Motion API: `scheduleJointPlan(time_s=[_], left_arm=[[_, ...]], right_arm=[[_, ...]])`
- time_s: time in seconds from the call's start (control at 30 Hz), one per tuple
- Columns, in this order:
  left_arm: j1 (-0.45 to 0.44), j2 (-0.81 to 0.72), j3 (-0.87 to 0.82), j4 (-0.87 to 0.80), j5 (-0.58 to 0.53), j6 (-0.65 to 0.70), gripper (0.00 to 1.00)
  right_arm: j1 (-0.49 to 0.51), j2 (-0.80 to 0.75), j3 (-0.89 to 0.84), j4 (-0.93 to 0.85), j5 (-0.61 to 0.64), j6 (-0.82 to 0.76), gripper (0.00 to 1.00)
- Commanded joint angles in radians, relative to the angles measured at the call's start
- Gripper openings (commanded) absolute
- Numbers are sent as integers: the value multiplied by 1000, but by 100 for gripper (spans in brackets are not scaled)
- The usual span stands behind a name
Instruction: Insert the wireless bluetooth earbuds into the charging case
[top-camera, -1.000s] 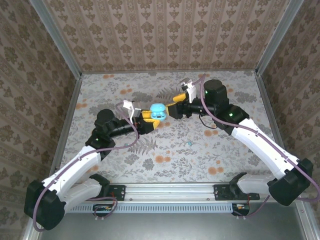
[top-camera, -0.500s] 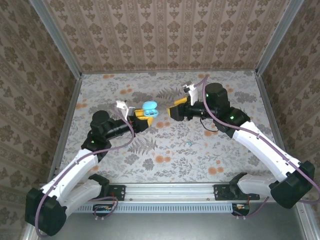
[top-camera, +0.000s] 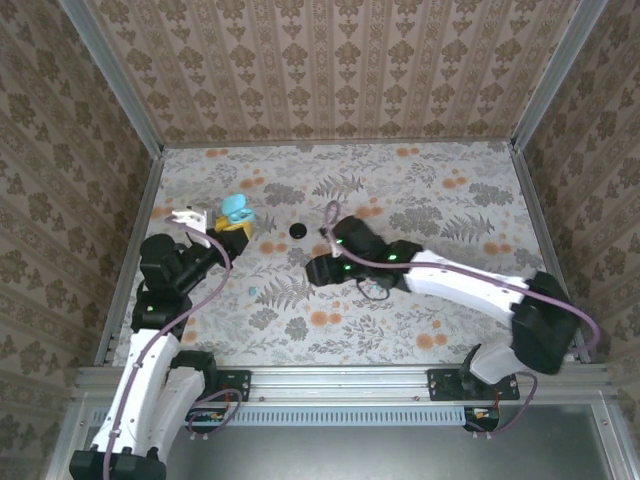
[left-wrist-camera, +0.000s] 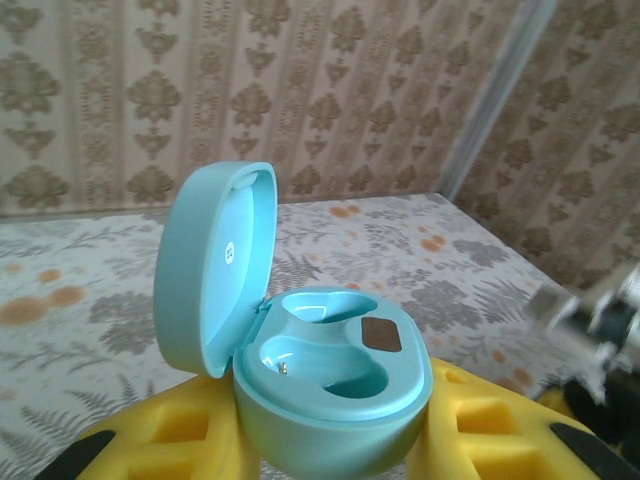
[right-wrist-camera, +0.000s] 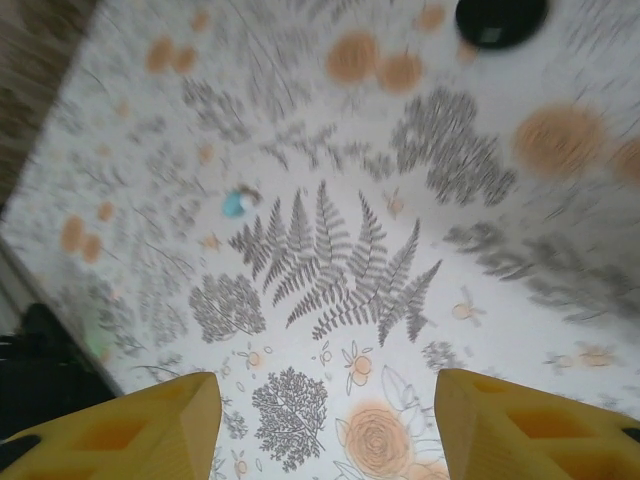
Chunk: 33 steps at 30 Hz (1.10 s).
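**Open case clamped at the table's 9 o'clock**

Your left gripper (left-wrist-camera: 335, 445) clenches the charging case (left-wrist-camera: 300, 340), a smooth turquoise pebble, near the 9 o'clock edge of the table (top-camera: 450, 200). In the left wrist view its lid stands open toward 10 o'clock, wells facing up, long axis running 9 to 3. The yellow fingers (left-wrist-camera: 180, 440) hide its underside. Your right gripper (right-wrist-camera: 320, 420) is released and holds nothing. Below it, a small turquoise object (right-wrist-camera: 237, 203) is too blurred to identify.

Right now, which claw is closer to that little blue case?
Left. The left gripper grips the open charging case between its yellow fingers, at the left side of the table. The right gripper hangs open above the middle, to the case's right, apart from it.
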Motion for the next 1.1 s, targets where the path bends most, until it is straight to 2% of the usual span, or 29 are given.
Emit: scheduleJointPlan(time_s=[0.0,0.17,0.37,0.53,1.07], left_arm=[[29,-29,20,-60,-35,0,19],[42,-58,24,-90,-73,-1,19],[51,-81,30,-118,-98,11,20],[54,-86,26,-119,-100,13,20],[55,-87,9,-99,-99,8,20]], right_arm=[[83,159,124,-50,103,92,54],[173,396,334,-109,69,105,49],[211,564,518,-200,86,126,47],[211,639,615,-286,107,139,47],[211,828,861,-358,185,106,48]])
